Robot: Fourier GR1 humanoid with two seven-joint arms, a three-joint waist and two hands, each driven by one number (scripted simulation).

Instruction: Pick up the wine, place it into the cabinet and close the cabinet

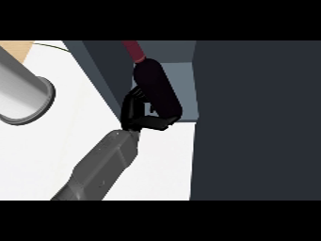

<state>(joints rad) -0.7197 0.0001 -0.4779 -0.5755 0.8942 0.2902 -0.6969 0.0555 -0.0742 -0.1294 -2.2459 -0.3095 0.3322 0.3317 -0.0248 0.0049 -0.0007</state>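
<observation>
You have the wine (152, 82) in hand and at the cabinet (260, 117), so the pickup looks done and the placing is under way. One black hand (143, 115) shows, on a grey forearm (100, 172) that comes in from the lower edge and reaches up to the cabinet's opening; from this view alone I cannot tell you with certainty which arm it is, though it reads as the left. Its fingers (130, 110) are curled around the lower end of the dark bottle, clamped on it. The bottle lies tilted, its red capped neck (133, 51) pointing away into the cabinet's paler inside, its body just inside the opening beside the cabinet's left wall (107, 70).

The other hand is not to be seen. A grey cylinder (13, 87) sits well left of the cabinet, over the white desk (65, 136); what it is I cannot say.

Still ahead of you, as I judge it: set the bottle down inside, let go, draw the hand clear, then shut the door. The large dark panel right of the opening may be that door, but I cannot tell.
</observation>
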